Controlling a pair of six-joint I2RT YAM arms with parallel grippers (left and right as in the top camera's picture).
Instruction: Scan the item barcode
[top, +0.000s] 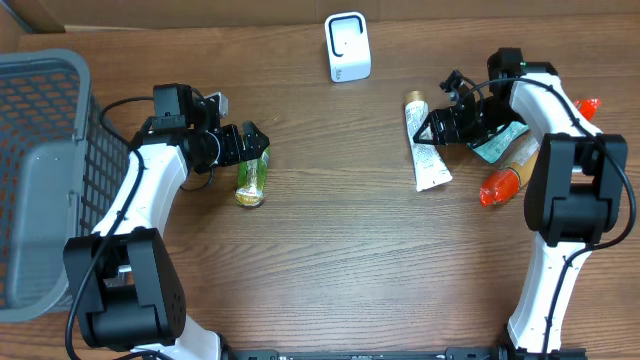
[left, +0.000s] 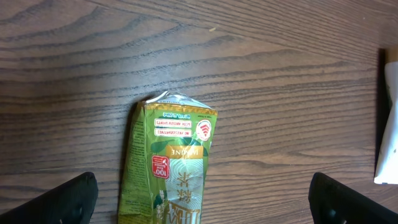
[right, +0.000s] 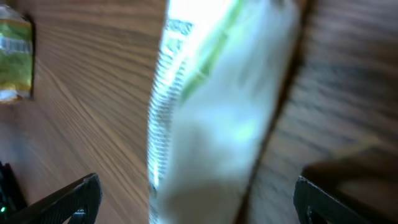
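Wood-grain table (top: 330, 250) spreads under both my arms and carries everything. Biggest on it is the grey mesh basket (top: 45, 60), filling the far left edge. A white scanner (top: 347, 47) stands upright at the back, near the middle.

On the right lies the white tube (top: 427, 145), flat on the wood, its gold cap end toward the scanner. My right fingers (top: 428, 128) hang over its upper half, spread wide; in the right wrist view the tube runs up between them, blurred, with a gap on each side. Just beside it sit an orange bottle (top: 505, 178) and a teal packet (top: 497, 145), partly under my right arm.

On the left, a green tea packet (top: 252, 178) lies flat. My left fingers (top: 258, 143) are spread wide above its top end, touching nothing.
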